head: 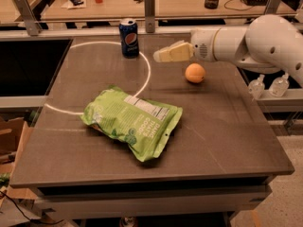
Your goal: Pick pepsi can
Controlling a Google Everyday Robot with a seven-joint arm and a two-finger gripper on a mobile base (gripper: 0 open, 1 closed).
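The pepsi can (129, 38) stands upright at the far left-centre of the dark table, dark blue with a silver top and a round logo. My gripper (161, 56) reaches in from the right on a white arm, above the table. Its pale yellow fingertips point left toward the can and sit to the right of it and a little nearer, clearly apart from it. It holds nothing.
An orange fruit (195, 73) lies just below and right of the gripper. A green chip bag (132, 121) lies mid-table. A white arc line (144, 74) is marked on the table (227, 141). Two clear bottles (270, 85) stand off the right edge. A metal post (150, 11) stands behind the can.
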